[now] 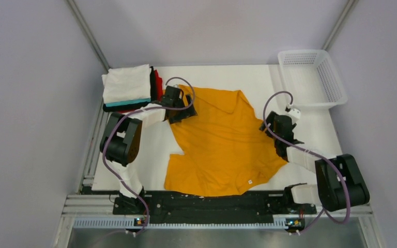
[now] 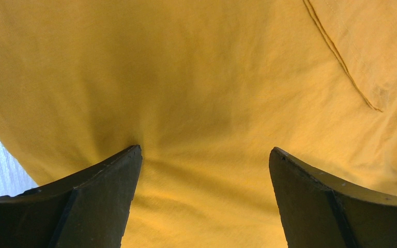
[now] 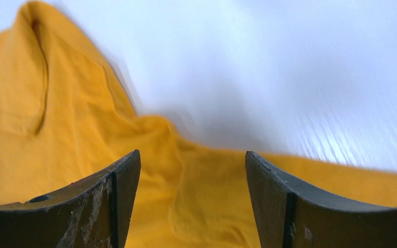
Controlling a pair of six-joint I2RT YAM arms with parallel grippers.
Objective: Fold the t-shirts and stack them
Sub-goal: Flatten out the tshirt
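Part of the task can be judged done: a stack of folded t-shirts (image 1: 128, 88) is seen at the far left corner of the surface (image 1: 150, 155), with a white one on top, teal and black edges below it, and a red one just beside it toward the middle. 1 orange-yellow shirt (image 1: 222, 144) is not yet folded; it is spread loosely across the middle of the surface, creased, with its small white tag (image 1: 249, 181) showing near the near edge. This shirt is left to be folded and placed on the stack. The left gripper (image 2: 205, 152) is set at the shirt's far left edge, its fingers spread wide with cloth beneath them and wrinkles gathered at 1 tip; nothing is pinched. The right gripper (image 3: 192, 155) is held at the shirt's right edge, likewise spread apart over the cloth, with nothing clamped. The surface is white and matte. A white plastic mesh basket (image 1: 339, 82) is placed at its far right corner, well apart from the stack. The cell is enclosed by pale grey walls and framed with metal rails.
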